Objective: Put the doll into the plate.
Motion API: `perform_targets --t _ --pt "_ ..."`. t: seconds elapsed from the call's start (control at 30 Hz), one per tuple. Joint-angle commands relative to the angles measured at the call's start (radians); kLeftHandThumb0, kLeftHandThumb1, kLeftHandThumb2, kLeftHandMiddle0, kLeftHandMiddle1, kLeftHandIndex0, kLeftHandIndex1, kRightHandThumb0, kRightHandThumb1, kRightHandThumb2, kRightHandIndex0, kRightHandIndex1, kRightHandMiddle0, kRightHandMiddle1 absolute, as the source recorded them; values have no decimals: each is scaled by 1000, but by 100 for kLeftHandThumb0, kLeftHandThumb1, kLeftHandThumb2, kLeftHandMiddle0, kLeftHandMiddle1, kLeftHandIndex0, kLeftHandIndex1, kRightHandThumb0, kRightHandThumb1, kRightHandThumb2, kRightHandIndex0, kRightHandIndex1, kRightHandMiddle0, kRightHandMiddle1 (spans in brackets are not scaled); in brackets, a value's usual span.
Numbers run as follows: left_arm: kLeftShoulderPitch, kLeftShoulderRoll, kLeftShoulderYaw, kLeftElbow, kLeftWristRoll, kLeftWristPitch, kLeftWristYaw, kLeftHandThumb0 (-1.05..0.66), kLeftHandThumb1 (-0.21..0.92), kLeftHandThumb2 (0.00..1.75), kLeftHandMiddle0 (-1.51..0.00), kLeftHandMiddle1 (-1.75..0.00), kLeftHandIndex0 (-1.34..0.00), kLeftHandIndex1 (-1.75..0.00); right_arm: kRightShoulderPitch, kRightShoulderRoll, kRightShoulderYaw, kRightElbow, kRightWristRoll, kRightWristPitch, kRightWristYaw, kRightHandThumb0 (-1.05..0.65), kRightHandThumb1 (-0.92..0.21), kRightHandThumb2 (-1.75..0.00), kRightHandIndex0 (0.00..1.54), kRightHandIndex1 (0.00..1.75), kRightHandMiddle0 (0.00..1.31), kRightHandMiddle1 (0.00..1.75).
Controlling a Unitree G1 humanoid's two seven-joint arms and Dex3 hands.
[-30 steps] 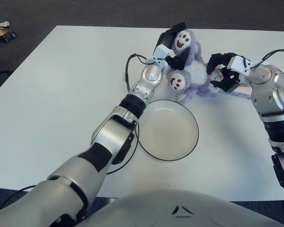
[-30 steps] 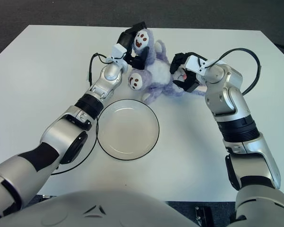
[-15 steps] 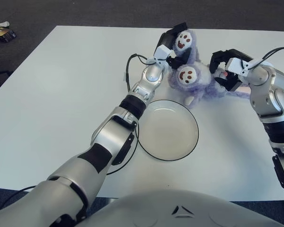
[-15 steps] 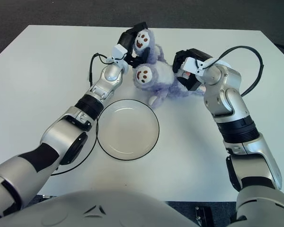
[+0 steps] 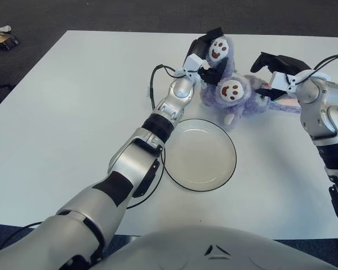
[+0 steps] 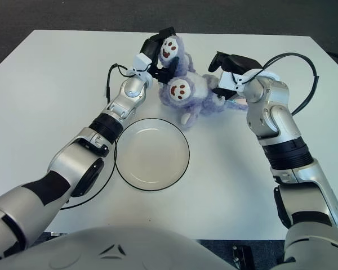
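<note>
Table (image 5: 73, 112), white and broad, fills most of both views and carries everything else. Next in size are the robot's 2 silver arms: the left one runs from the bottom left up toward the far middle of the table, and the right one comes in along the right edge. A round white plate (image 5: 180, 171) with a thin dark rim sits on the table near the middle, just right of the left forearm, and holds nothing.

Beyond the plate, just clear of its rim, lies the doll (image 5: 236, 95), a fluffy purple plush with 2 pale round patches bearing brown smiley marks. 1 patch points up at the far end, the other faces the camera lower down. The doll is on the table, not in the plate.

Left hand (image 5: 204, 52) is closed around the doll's upper part, its dark fingers wrapped about the plush just beside the upper smiley patch. Right hand (image 6: 232, 76) is at the doll's right side with its black fingers partly open, the lower ones near or touching the fur; I cannot tell whether they actually press it.

A thin black cable (image 5: 153, 84) loops beside the left wrist.
</note>
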Motion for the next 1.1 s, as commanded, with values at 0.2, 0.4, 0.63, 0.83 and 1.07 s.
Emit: perform_targets --t 0.2,0.4,0.63,0.83,1.07 --pt "73 -195 5 -14 -5 -11 29 53 17 150 -73 -175 -100 -175 5 -48 -47 18 1 -84 -18 -94 -67 -46 121 175 0 70" --pt "70 -193 3 -15 1 9 38 53 16 150 -73 -175 -99 -175 1 -59 -57 55 5 -115 -21 -91 -66 -45 119 175 0 71" --pt "67 -190 0 -5 7 -5 42 53 16 150 -73 -175 -99 -175 2 -63 -69 89 -1 -160 -52 -102 -76 -35 116 175 0 69" --pt "64 -192 7 1 -10 1 20 53 16 150 -73 -175 -99 -175 6 -82 -66 113 -5 -204 -54 -105 -80 -29 113 175 0 63" --pt "59 -193 10 12 -11 -18 20 53 16 150 -73 -175 -99 -175 30 -100 -88 99 50 -235 2 -100 -78 -26 53 175 0 29"
